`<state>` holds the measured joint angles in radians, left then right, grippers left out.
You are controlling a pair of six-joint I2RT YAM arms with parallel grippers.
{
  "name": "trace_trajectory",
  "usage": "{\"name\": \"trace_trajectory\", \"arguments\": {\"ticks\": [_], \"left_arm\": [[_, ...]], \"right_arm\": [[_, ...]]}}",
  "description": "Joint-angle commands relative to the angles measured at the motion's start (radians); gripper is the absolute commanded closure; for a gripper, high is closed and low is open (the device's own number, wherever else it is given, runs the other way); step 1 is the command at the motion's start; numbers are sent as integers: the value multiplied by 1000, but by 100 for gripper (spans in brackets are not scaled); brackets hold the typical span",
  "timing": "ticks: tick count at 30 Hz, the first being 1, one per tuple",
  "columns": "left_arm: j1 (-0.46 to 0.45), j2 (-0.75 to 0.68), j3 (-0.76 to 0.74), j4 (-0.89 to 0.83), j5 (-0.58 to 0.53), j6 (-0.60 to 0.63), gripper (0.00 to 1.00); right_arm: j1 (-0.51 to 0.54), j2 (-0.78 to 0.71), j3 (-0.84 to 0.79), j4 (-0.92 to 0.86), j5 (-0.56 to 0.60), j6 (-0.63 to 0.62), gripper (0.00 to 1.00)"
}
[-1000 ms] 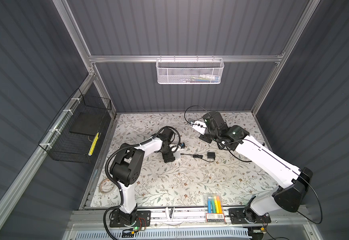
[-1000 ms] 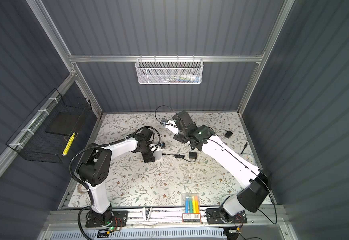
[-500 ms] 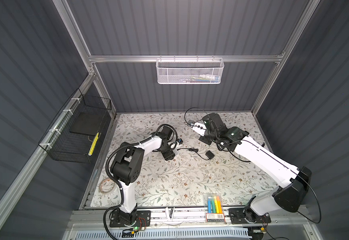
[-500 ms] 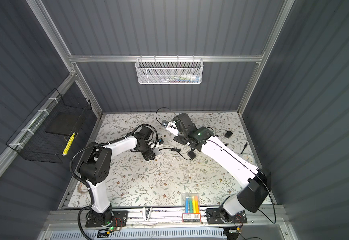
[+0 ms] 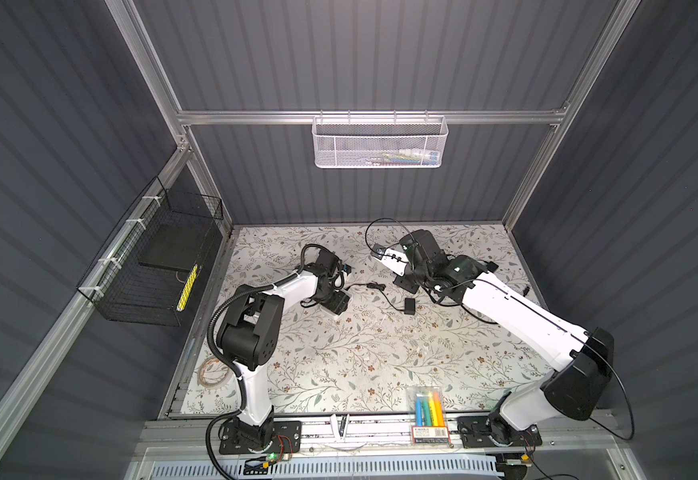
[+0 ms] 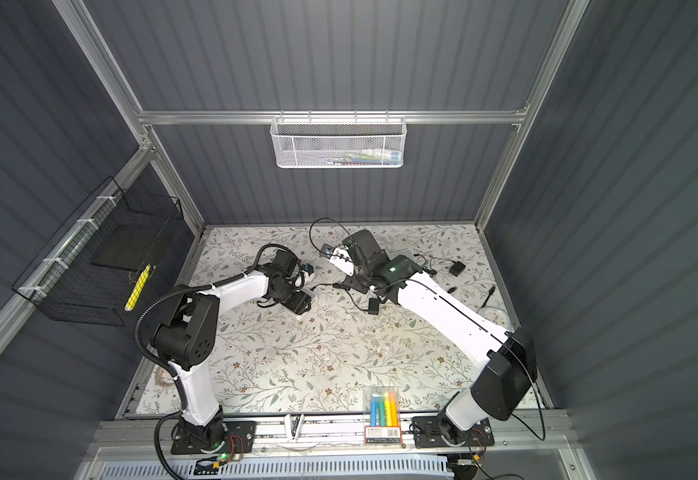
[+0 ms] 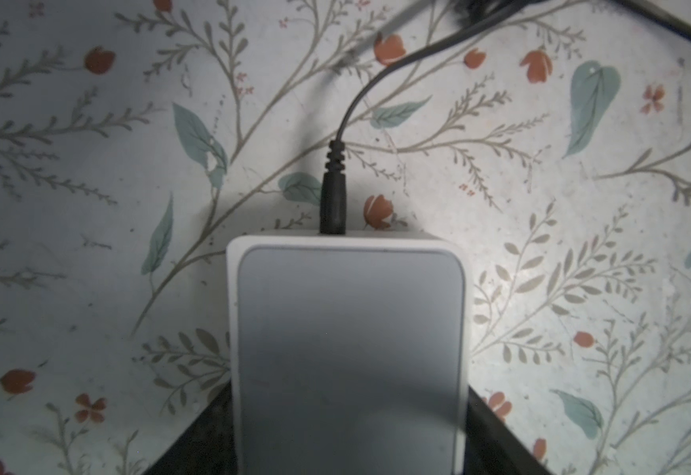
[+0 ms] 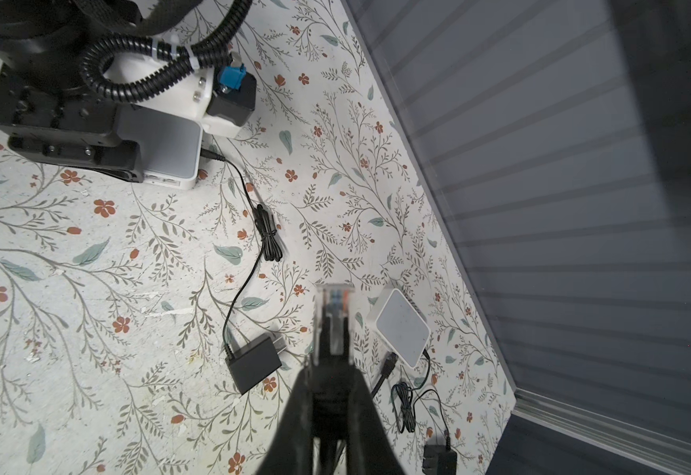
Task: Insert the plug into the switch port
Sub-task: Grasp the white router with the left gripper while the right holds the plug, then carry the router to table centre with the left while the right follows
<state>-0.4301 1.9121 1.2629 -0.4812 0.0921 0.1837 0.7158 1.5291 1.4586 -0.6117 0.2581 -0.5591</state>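
Two switches (image 8: pixel 171 156) (image 8: pixel 403 327), two adapters (image 8: pixel 253 364) (image 8: pixel 438 457), one plug (image 8: pixel 332 306)

The switch (image 7: pixel 347 349) lies left of the adapter (image 5: pixel 409 306), marker case (image 5: pixel 428 411) nearest the front.

I drive two arms. The left arm (image 5: pixel 293 286) and the right arm (image 5: pixel 513 311) both have long white shells and fat black joints. A bumpy black hose (image 5: pixel 213 332) runs along the left one, at the lower left of a top view. In the upper left of the right wrist view, white ties (image 8: pixel 190 57) pinch that hose beside a small blue block (image 8: pixel 230 78). A tiny green light (image 6: pixel 393 269) glows on the right arm. Each arm stands on a black plate (image 5: pixel 287 432) with small screws. The right gripper (image 8: pixel 333 329) is black and pointy.
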Motion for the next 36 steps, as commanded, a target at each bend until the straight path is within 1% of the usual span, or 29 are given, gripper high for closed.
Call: {"name": "trace_trajectory", "arguments": {"ticks": [1,6,9,11,12,16,17,18,20,24,25,27,28,30,31,32,33,34,35,36], "left_arm": [[8,-48,-33,18,-61,-88,25],[7,-158,-56,79,-151,-116,15],[17,-224,-58,117,-154,-130,10],[36,-258,-50,127,-112,-147,6],[53,-275,-54,137,-85,-166,0],[172,-357,-105,192,120,-241,0],[205,-378,-115,199,160,-251,0],[235,-406,-139,230,172,-276,0],[278,-463,-163,259,114,-312,0],[276,-563,-158,265,-106,-267,0],[272,-578,-152,258,-197,-264,0],[274,-609,-152,251,-297,-266,0],[274,-626,-168,270,-337,-277,0],[276,-658,-204,289,-398,-369,0],[278,-669,-218,300,-420,-393,0],[283,-673,-225,308,-393,-390,0],[300,-669,-221,306,-289,-359,1],[309,-653,-200,279,-214,-324,7],[309,-626,-170,236,-189,-306,12],[310,-585,-128,170,-177,-298,14]], "right_arm": [[-1,0,-22,-26,12,50,100],[-2,-1,-49,-23,50,80,100],[-2,-6,-45,-30,48,99,100],[1,-7,-43,-32,48,110,100],[1,-7,-43,-34,47,115,100],[9,-2,-50,-34,52,130,100],[10,2,-52,-34,53,130,100],[13,8,-47,-36,58,129,100],[19,24,-22,-60,76,129,100],[29,41,0,-60,85,119,100],[33,46,3,-56,85,119,100],[37,62,17,-60,90,116,100],[43,72,29,-66,97,117,100],[48,87,48,-78,108,120,100],[51,91,53,-79,111,119,100],[53,92,55,-77,112,122,100],[54,94,57,-76,111,124,100],[56,95,58,-75,107,127,100],[57,97,56,-75,101,129,100],[56,98,49,-76,94,132,100]]}}
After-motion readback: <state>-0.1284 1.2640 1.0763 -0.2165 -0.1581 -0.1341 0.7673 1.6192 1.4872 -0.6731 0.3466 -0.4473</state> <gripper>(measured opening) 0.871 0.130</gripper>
